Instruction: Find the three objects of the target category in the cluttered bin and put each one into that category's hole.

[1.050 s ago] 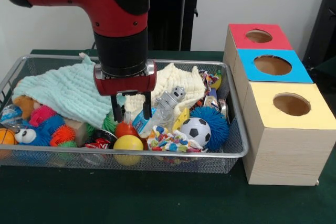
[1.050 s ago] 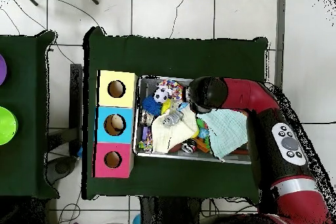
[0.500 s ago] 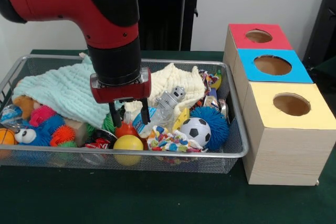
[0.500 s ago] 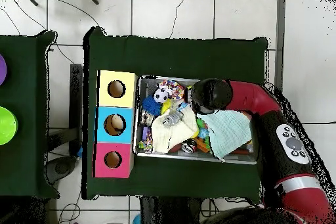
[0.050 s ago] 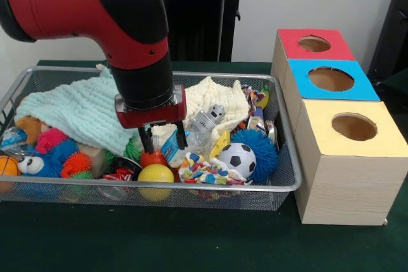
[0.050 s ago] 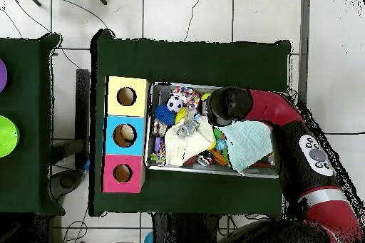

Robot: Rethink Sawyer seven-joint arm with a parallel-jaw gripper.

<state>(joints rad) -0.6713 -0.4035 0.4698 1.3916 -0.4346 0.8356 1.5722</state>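
**Hand low in the bin, fingers spread over a red ball**

Here the red and black arm (image 5: 121, 23) reaches down into the wire bin (image 5: 290, 186), and its hand (image 5: 163, 142) sits low among the toys near the front rail. The two dark fingers (image 5: 144, 139) stand apart, spread rather than pinching, with a red-orange ball (image 5: 153, 158) just below and between their tips; whether they touch it cannot be told. Directly in front of that ball lies a yellow ball (image 5: 155, 174), against the front mesh.

To the side of the hand nearer the boxes are a grey toy robot (image 5: 207, 120) lying on a cream cloth (image 5: 213, 95), a black and white soccer ball (image 5: 237, 159), a blue spiky ball (image 5: 261, 151) behind it, and a many-coloured patterned cloth (image 5: 207, 171). On the other side a mint-green cloth (image 5: 76, 111) covers much of the bin's far half, with a pink, blue and orange cluster of soft toys (image 5: 54, 154) in front of it.

Beside the bin on the green tabletop (image 5: 191, 240) stand three boxes in a row, each with a round hole on top: yellow box (image 5: 347, 151) nearest, blue box (image 5: 328, 79) in the middle, red box (image 5: 312, 44) farthest.

From overhead, the arm's head (image 6: 229, 105) covers the bin's edge away from the robot's base.
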